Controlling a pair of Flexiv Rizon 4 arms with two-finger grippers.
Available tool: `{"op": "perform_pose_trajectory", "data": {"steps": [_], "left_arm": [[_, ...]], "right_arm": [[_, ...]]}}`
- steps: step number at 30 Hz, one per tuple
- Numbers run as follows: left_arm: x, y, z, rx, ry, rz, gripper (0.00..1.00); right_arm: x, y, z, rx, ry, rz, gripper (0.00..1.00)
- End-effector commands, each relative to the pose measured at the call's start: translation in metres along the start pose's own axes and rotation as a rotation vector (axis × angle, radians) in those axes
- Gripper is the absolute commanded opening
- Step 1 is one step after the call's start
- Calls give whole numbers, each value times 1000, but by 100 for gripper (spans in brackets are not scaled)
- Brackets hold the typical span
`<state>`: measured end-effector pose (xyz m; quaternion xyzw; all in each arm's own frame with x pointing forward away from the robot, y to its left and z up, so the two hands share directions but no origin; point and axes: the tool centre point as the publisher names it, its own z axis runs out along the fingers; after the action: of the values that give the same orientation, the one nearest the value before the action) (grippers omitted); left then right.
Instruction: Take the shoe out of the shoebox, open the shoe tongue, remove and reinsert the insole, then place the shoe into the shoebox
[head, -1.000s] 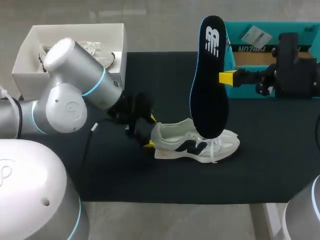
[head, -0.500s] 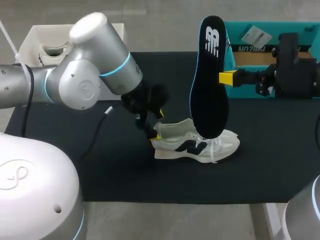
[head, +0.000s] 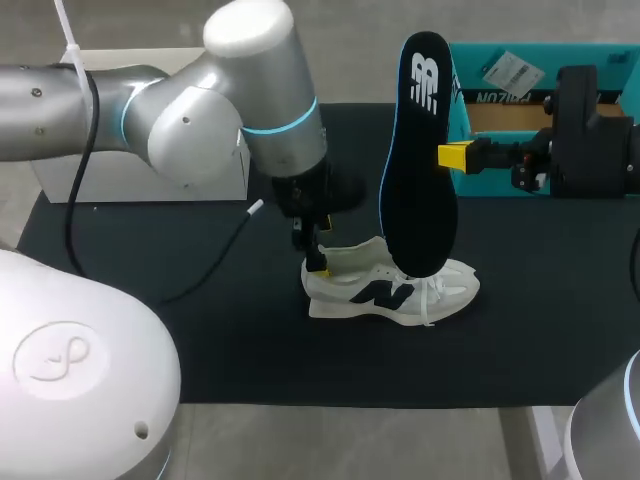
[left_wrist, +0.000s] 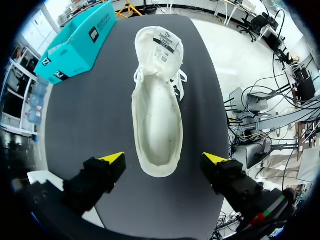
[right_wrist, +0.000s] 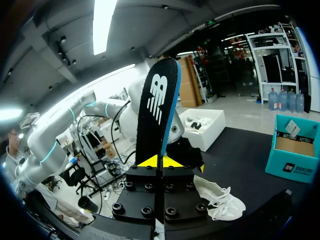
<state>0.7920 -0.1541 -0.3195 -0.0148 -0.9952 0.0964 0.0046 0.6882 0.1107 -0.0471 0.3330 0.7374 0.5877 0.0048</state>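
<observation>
Clamping the likely light, bendy insole (head: 420, 150) by its right edge, the right gripper (head: 455, 157) is holding it upright; the left gripper (left_wrist: 165, 160) is hanging open over the heel of the shoe (left_wrist: 156, 110).

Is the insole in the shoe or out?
Out. The right gripper holds the insole upright; the left wrist view shows the shoe empty inside.

White shoe (head: 365, 293) upright, insole (head: 418, 150) (dark) vertical

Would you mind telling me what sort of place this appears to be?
Probably a robotics lab bench: the left arm and right arm stand over a black mat, the right pincer holds an insole upright near a shoe, with a teal shoebox nearby.
</observation>
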Motion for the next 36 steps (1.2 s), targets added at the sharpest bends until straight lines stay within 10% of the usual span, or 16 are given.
{"op": "perform_pose_trajectory", "data": {"steps": [1,36], "left_arm": [[-1,-1,-1,-126,3,-5,100],[-2,-2,0,-163,18,0,100]], "right_arm": [[1,-1,2,0,-5,1,0],[1,-1,2,0,-5,1,0]]}}
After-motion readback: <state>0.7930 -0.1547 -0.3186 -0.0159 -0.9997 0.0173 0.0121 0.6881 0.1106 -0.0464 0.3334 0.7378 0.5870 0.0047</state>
